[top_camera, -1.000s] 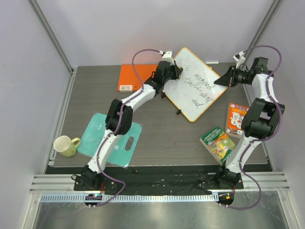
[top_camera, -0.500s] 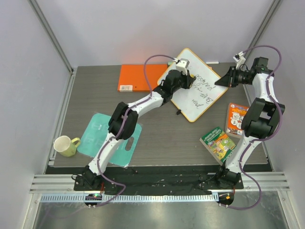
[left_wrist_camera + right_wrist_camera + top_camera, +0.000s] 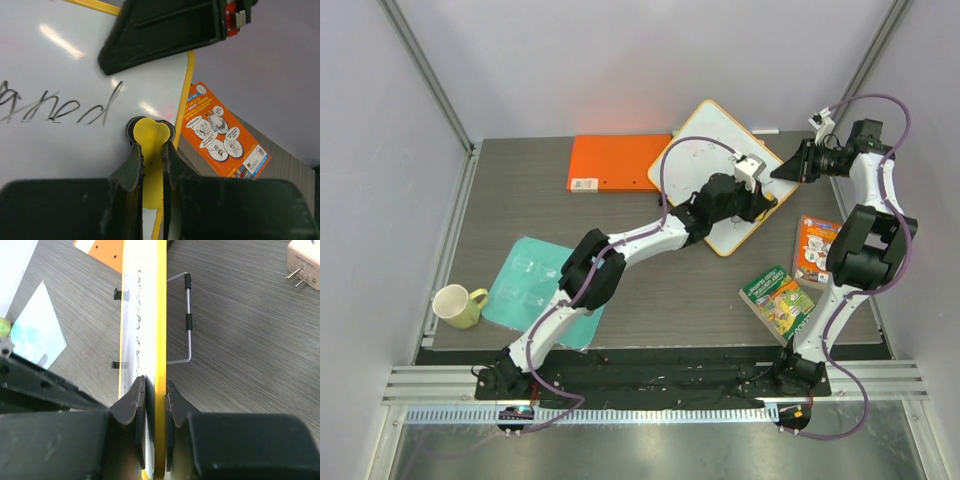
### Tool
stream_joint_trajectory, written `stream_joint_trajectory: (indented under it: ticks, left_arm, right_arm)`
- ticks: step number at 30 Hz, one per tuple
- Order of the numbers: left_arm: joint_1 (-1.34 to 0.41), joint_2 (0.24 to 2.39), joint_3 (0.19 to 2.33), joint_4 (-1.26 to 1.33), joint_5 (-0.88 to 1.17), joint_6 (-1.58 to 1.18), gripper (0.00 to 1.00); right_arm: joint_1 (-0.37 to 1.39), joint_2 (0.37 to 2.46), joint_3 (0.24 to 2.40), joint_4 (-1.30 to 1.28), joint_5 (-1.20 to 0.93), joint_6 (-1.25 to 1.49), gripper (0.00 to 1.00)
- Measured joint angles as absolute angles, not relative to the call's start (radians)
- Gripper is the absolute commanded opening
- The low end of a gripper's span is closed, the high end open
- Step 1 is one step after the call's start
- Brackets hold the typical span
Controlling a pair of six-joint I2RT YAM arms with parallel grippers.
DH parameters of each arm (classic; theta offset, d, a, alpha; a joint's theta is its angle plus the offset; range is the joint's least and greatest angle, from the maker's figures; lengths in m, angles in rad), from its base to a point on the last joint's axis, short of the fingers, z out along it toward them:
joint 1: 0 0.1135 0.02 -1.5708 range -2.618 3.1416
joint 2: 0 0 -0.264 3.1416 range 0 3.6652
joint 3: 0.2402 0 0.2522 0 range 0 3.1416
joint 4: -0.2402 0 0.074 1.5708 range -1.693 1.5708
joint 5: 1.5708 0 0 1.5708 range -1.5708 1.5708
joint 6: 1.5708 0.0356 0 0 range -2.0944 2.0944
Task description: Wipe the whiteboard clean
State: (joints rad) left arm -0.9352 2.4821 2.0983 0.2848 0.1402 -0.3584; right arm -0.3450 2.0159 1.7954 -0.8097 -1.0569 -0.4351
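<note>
The whiteboard [image 3: 705, 150], white with a yellow rim, stands tilted at the back of the table. My right gripper [image 3: 784, 171] is shut on its right rim; the right wrist view shows the yellow edge [image 3: 160, 315] pinched between the jaws [image 3: 155, 390]. My left gripper [image 3: 757, 200] is shut on a yellow eraser [image 3: 150, 131], which presses on the board face [image 3: 60, 60] near its lower right rim. Dark handwriting [image 3: 60, 107] lies just left of the eraser.
An orange folder [image 3: 615, 162] lies behind the board on the left. A teal cutting board [image 3: 535, 285] and a yellow-green mug [image 3: 458, 306] sit front left. An orange booklet [image 3: 815, 250] and a green book [image 3: 777, 298] lie on the right. A white plug [image 3: 304, 265] is behind the board.
My left arm has swept the eraser from the board's upper left across its face to the lower right rim. The right gripper has kept its hold on the rim.
</note>
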Motion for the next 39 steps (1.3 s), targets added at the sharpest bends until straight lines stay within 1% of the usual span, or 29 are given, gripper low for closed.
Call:
stream_joint_trajectory:
  ticks: [4, 8, 12, 18, 23, 32, 39]
  left_arm:
    - [-0.948, 2.479, 2.096, 0.259, 0.150, -0.354, 0.00]
    - [-0.948, 2.424, 1.968, 0.305, 0.130, -0.370, 0.00]
    - [-0.948, 2.374, 1.847, 0.353, 0.058, -0.394, 0.00]
    - [-0.934, 2.325, 1.736, 0.397, -0.031, -0.438, 0.00]
    - [-0.883, 2.289, 1.650, 0.424, -0.078, -0.476, 0.00]
    - [-0.786, 2.271, 1.585, 0.437, -0.215, -0.495, 0.00]
    - [-0.702, 2.271, 1.579, 0.407, -0.263, -0.541, 0.00]
  right_arm:
    - [-0.345, 2.018, 1.797, -0.810, -1.062, -0.440, 0.01]
    - [-0.344, 2.019, 1.799, -0.810, -1.066, -0.443, 0.01]
    - [-0.343, 2.019, 1.800, -0.810, -1.067, -0.446, 0.01]
    - [-0.339, 2.019, 1.804, -0.809, -1.070, -0.450, 0.01]
    - [-0.337, 2.019, 1.805, -0.808, -1.070, -0.450, 0.01]
    - [-0.336, 2.019, 1.806, -0.809, -1.073, -0.450, 0.01]
    - [-0.334, 2.018, 1.809, -0.817, -1.078, -0.458, 0.01]
